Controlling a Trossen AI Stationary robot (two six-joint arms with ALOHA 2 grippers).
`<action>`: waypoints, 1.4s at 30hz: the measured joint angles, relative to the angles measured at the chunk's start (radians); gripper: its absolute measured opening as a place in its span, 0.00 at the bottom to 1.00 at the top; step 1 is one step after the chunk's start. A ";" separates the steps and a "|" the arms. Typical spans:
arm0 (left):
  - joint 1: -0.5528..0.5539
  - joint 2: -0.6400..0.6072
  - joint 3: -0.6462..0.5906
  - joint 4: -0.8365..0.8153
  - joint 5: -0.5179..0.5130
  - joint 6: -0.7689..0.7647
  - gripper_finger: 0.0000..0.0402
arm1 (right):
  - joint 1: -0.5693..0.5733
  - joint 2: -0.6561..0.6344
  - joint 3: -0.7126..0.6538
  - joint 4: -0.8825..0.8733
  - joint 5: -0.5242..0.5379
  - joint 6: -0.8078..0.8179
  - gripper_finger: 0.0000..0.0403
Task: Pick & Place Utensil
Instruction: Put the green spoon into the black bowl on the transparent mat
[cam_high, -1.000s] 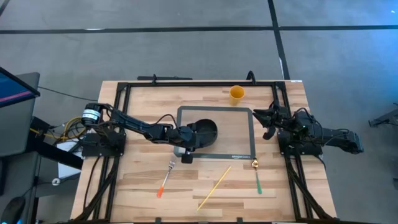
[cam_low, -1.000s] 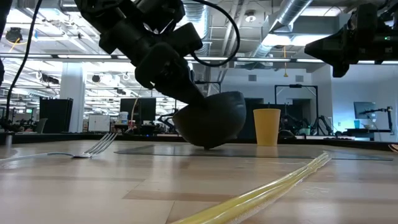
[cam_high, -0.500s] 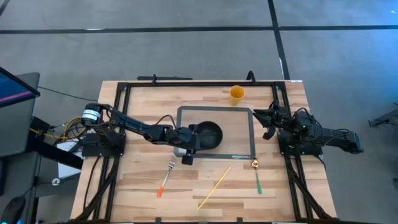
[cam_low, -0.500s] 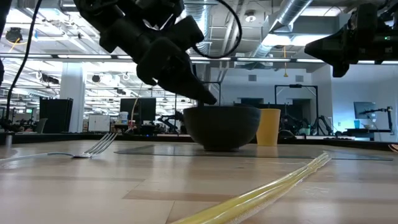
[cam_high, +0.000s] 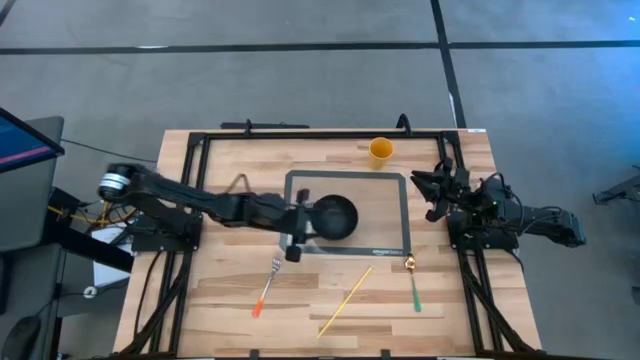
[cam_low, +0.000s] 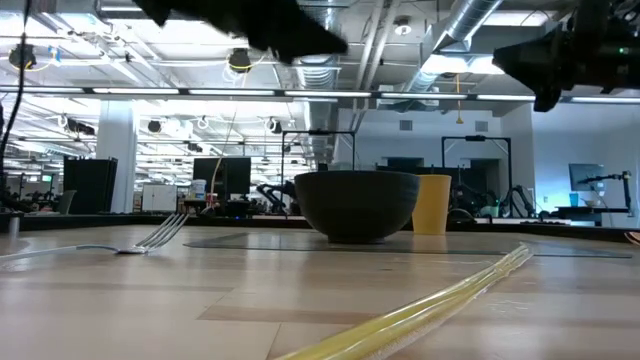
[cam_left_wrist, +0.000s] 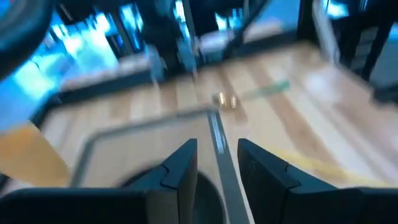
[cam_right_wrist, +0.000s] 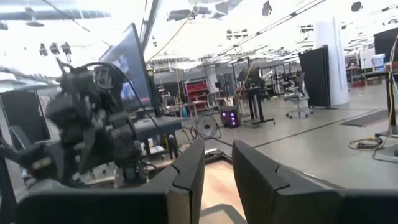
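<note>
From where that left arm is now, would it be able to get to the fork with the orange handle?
Probably yes. The left gripper hovers at the mat's near-left corner beside the black bowl, holding nothing. The fork lies just in front of it on bare wood, with nothing on or against it.

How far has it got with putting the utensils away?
Done: the black bowl stands upright on the grey mat. In hand: nothing; the left tool is empty beside the bowl. Left: the fork, spoon and yellow stick lie on the table. The right tool waits at the edge.
</note>
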 joint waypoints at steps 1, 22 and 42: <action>0.000 -0.037 0.000 -0.013 0.000 0.000 0.29 | 0.000 0.007 0.000 0.009 0.000 0.008 0.19; 0.001 -0.617 -0.088 -0.398 -0.098 -0.005 0.26 | 0.087 0.751 0.109 0.597 -0.029 -0.047 0.20; 0.001 -0.646 -0.254 -0.395 -0.098 -0.005 0.26 | -0.048 1.266 0.580 0.010 0.393 -0.066 0.53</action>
